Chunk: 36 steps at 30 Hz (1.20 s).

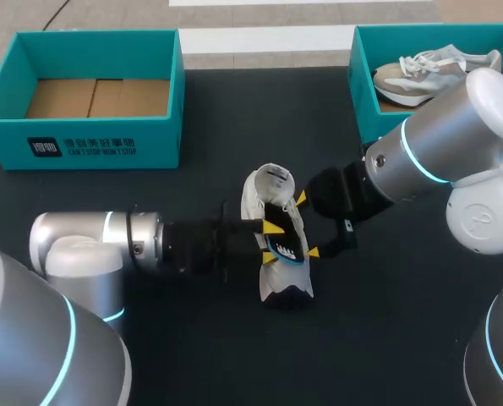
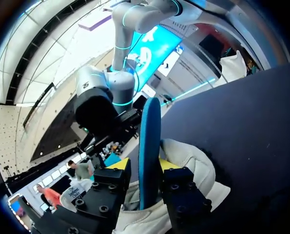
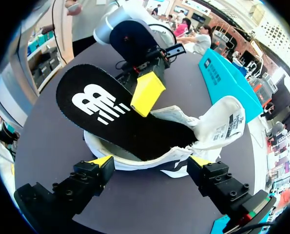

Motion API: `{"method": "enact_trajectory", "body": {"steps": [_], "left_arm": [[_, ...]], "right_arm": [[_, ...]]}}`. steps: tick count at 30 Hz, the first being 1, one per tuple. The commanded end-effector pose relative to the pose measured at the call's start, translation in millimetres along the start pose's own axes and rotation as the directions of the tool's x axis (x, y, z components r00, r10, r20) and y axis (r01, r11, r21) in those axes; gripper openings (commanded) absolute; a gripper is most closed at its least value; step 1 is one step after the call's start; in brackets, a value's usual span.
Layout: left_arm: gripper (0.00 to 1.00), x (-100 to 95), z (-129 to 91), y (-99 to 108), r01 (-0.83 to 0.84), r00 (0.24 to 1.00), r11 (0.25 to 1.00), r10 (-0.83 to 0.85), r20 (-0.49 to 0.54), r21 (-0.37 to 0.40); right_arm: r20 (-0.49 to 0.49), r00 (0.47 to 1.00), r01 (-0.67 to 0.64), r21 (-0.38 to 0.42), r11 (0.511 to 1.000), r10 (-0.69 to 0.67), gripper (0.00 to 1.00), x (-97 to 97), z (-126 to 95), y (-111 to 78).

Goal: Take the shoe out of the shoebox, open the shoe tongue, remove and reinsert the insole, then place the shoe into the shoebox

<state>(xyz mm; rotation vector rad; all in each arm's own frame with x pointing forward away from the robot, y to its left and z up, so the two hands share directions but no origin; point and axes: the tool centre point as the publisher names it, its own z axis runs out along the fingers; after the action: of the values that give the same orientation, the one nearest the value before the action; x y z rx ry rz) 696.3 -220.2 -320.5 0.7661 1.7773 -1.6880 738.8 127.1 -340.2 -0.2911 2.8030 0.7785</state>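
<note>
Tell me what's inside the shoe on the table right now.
The black insole, partly in, its other end between the left gripper's jaws. Anything beneath it is covered.

L pincer [image 1: 273, 242] closing, R pincer [image 1: 306, 225] spread wide.

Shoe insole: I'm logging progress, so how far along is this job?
Done: the white sneaker lies on the black table, out of the teal cardboard shoebox, tongue open. In hand: the left gripper is closing on the black insole, partly inside the sneaker; the right gripper sits open against its side. Going out or in: unclear. Left: seating the insole, reboxing.
</note>
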Motion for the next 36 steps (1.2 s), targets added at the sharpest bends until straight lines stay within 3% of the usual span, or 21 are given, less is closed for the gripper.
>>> {"method": "enact_trajectory", "body": {"steps": [1, 4, 12, 23, 29, 32, 36], "left_arm": [[0.22, 2.8, -7.2, -10.9, -0.003, 1.0, 1.0, 0.003, 0.007, -0.009], [0.0, 5.4, -5.1, -13.0, -0.006, 1.0, 1.0, 0.006, 0.012, -0.009], [0.0, 14.7, 4.4, -1.4, -0.018, 1.0, 0.999, 0.018, -0.004, -0.033], [0.0, 7.4, 6.5, 38.7, -0.018, 1.0, 0.996, 0.019, 0.009, -0.092], [0.0, 6.9, 4.1, 32.5, -0.005, 1.0, 0.996, 0.007, 0.02, -0.088], [0.42, 4.7, 1.3, 23.5, -0.004, 1.0, 0.997, 0.006, 0.025, -0.075], [0.52, -0.2, 0.6, 15.2, -0.016, 0.999, 0.998, 0.018, 0.034, -0.059]], "right_arm": [[0.002, 1.0, 0.0, 0.003, 1.0, 0.0, 1.0, 0.9, 1.0, 1.0], [0.002, 1.0, 0.0, 0.003, 1.0, 0.0, 1.0, 0.9, 1.0, 1.0], [0.002, 1.0, 0.0, 0.003, 1.0, 0.0, 1.0, 0.9, 1.0, 1.0], [0.002, 1.0, 0.0, 0.003, 1.0, 0.0, 1.0, 0.9, 1.0, 1.0], [0.002, 1.0, 0.0, 0.003, 1.0, 0.0, 1.0, 0.9, 1.0, 1.0], [0.002, 1.0, 0.0, 0.003, 1.0, 0.0, 1.0, 0.9, 1.0, 1.0], [0.002, 1.0, 0.0, 0.003, 1.0, 0.0, 1.0, 0.9, 1.0, 1.0]]}}
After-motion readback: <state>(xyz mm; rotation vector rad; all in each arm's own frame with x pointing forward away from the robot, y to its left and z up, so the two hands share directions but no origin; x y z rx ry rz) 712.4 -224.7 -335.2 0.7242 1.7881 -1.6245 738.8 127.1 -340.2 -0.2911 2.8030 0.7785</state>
